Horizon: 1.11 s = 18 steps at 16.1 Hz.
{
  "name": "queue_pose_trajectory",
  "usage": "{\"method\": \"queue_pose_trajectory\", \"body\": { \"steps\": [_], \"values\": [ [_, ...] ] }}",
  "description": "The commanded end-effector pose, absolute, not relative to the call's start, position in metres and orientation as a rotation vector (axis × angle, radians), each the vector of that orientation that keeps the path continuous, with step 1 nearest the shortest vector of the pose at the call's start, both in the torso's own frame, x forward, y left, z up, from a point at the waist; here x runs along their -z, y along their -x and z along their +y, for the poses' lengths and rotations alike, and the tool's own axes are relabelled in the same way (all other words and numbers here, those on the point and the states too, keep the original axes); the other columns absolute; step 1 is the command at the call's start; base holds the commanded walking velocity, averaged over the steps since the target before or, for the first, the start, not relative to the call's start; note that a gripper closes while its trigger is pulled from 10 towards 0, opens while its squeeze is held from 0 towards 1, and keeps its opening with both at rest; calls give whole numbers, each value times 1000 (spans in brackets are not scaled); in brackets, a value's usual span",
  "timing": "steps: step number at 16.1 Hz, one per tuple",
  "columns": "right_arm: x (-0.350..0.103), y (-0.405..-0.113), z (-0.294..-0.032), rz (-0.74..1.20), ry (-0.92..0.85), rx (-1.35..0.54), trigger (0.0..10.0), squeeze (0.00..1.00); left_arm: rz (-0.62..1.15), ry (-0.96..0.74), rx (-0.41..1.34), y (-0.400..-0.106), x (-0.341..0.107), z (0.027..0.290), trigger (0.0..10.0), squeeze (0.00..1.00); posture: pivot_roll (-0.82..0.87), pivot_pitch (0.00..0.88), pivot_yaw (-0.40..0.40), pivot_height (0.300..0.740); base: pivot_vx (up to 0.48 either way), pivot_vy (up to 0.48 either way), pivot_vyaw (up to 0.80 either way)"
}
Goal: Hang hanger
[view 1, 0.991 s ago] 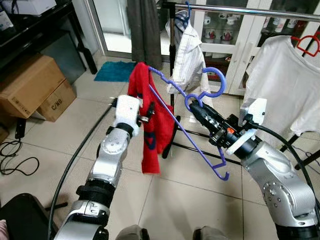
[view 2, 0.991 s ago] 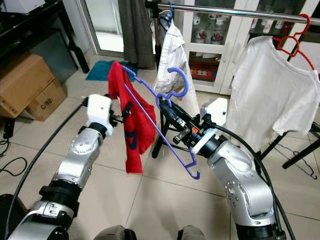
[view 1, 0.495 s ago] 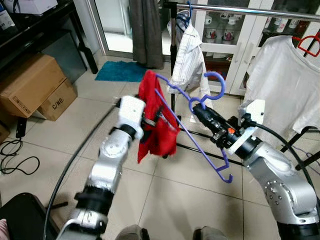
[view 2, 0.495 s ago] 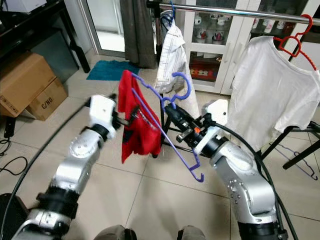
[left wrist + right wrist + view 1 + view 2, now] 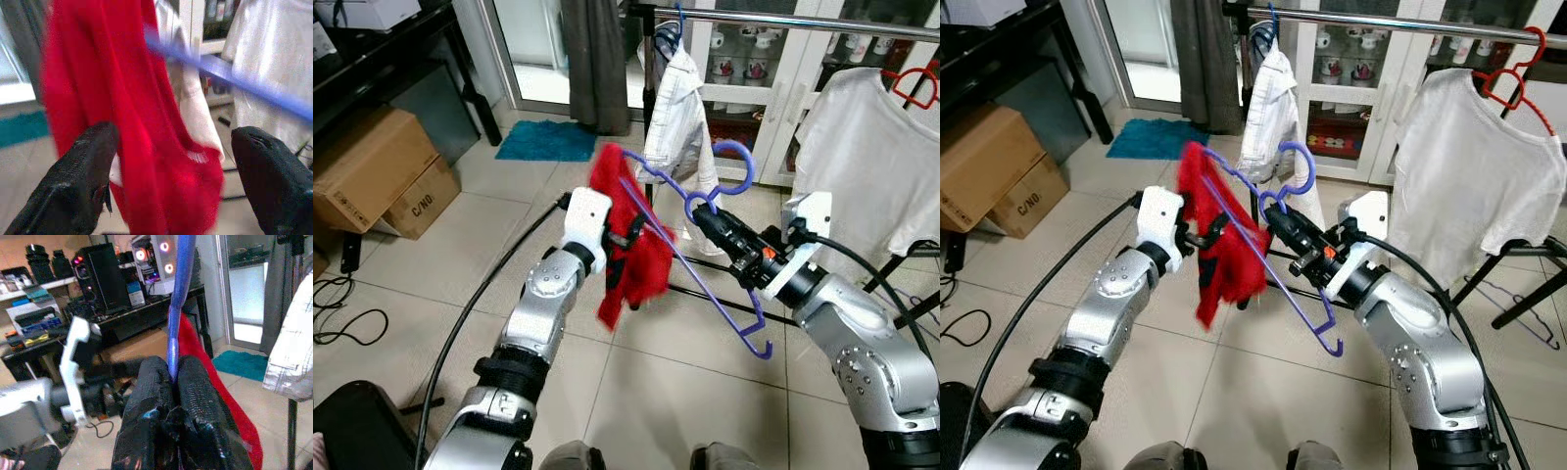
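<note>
Hangers are counted at four: one purple hanger (image 5: 690, 245), held out over the floor (image 5: 636, 392) by the right gripper (image 5: 703, 217); one red hanger (image 5: 1508, 73) carrying a white T-shirt (image 5: 1464, 176) at the right end of the rail (image 5: 783, 20); one blue hook (image 5: 680, 15) at the left end of the rail, from which a white shirt (image 5: 675, 108) is hung; and one more lying low at the right, near the floor. Two garments are thus seen on the rail, and one red cloth (image 5: 631, 245) is draped over the upper arm of the purple hanger. The right gripper's fingers (image 5: 195, 396) are pressed together on the purple wire just below its hook, with the hanger tilted so that its far end points down toward the floor. The left gripper (image 5: 628, 233) is held at the red cloth, its two fingers (image 5: 78, 181) spread apart with the cloth between them; whether the cloth is touched cannot be told. Two cardboard boxes (image 5: 372, 166) are stacked at the left edge of the floor; on the lower one the letters "C/NO." can be read. One teal mat (image 5: 546, 140) is laid by the doorway, behind the rail's left post. One glass cabinet (image 5: 744, 59) with jars is set behind the rail.
</note>
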State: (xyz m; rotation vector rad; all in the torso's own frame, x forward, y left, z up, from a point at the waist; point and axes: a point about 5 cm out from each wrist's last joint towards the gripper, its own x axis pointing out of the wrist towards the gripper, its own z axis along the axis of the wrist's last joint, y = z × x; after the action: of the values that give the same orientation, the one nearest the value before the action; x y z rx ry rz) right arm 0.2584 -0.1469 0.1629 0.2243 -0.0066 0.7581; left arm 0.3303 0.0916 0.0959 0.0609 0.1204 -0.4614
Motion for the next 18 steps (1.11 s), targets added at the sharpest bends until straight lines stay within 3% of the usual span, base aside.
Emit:
{"method": "queue_pose_trajectory", "body": {
  "steps": [1, 7, 18],
  "values": [
    [-173, -259, -145, -46, -231, -786, 0, 0, 127, -48, 460, -334, -96, 93, 0, 0, -158, 0, 78, 740, 0, 0, 0],
    [-177, -256, -147, -55, -246, -825, 0, 0, 145, -101, 466, -350, -95, 99, 0, 0, -166, 0, 73, 740, 0, 0, 0],
    [-181, -257, -149, -70, -261, -842, 0, 0, 92, -93, 498, -353, -97, 97, 0, 0, -164, 0, 71, 740, 0, 0, 0]
  ]
}}
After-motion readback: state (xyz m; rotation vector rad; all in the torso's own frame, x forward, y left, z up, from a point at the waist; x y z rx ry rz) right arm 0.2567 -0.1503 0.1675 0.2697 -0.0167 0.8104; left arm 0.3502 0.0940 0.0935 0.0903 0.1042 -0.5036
